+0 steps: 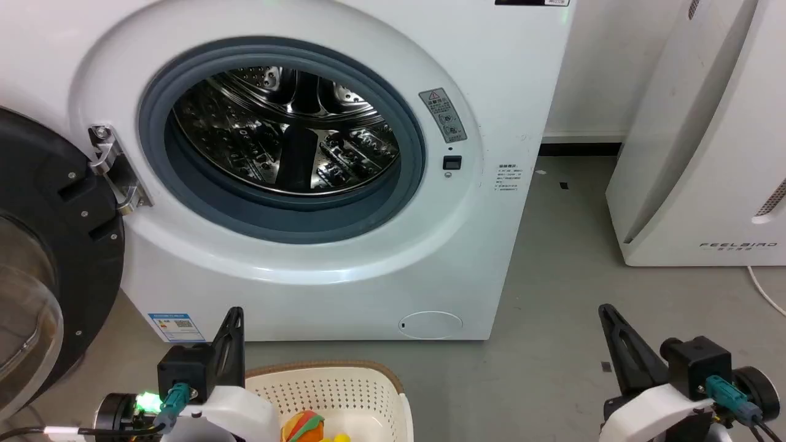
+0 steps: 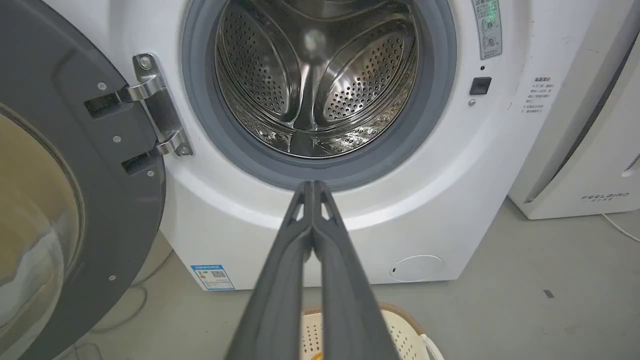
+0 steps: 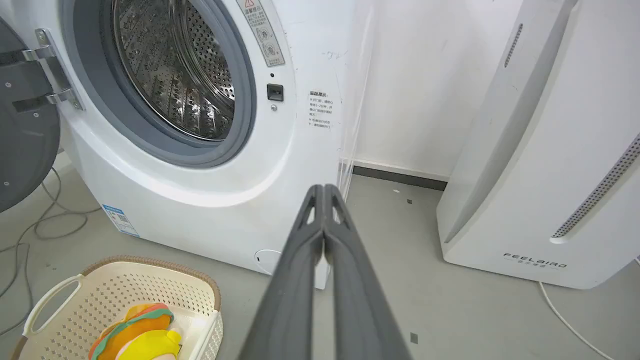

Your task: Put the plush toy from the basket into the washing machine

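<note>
Grey floor (image 1: 552,319) under basket (image 1: 331,393), washing machine (image 1: 344,307)

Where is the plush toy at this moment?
The plush toy lies inside the basket, at the head view's bottom edge, just right of the left gripper, on the floor in front of the washing machine.

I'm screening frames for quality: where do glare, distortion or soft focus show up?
Head view: bright specular reflections across the shiny steel drum, pale glare on the black-rimmed glass door. Left wrist view: wide-angle bowing of the large white front-loading washing machine; the dark left end effector looks soft near the lens. Right wrist view: the machine leans, yet the orange-and-yellow plush toy is sharp.
</note>
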